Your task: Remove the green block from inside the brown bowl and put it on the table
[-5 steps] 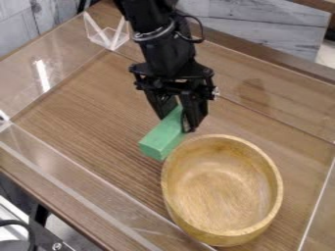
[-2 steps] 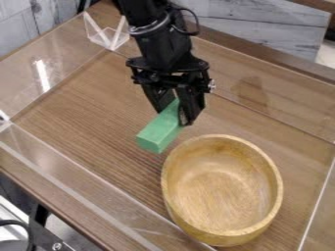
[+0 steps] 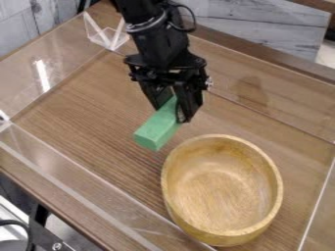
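Gripping green block [image 3: 156,129] with fingers [image 3: 182,106], beside brown bowl [image 3: 222,188].

No legible text or markings.

The black gripper [image 3: 173,100] points steeply down over the middle of the table [image 3: 78,113], its jaws closed on the upper end of the green block [image 3: 157,128]. The block tilts, its lower end toward the table's near-left edge. The empty brown bowl [image 3: 222,188] sits just beside it, toward the near-right corner.
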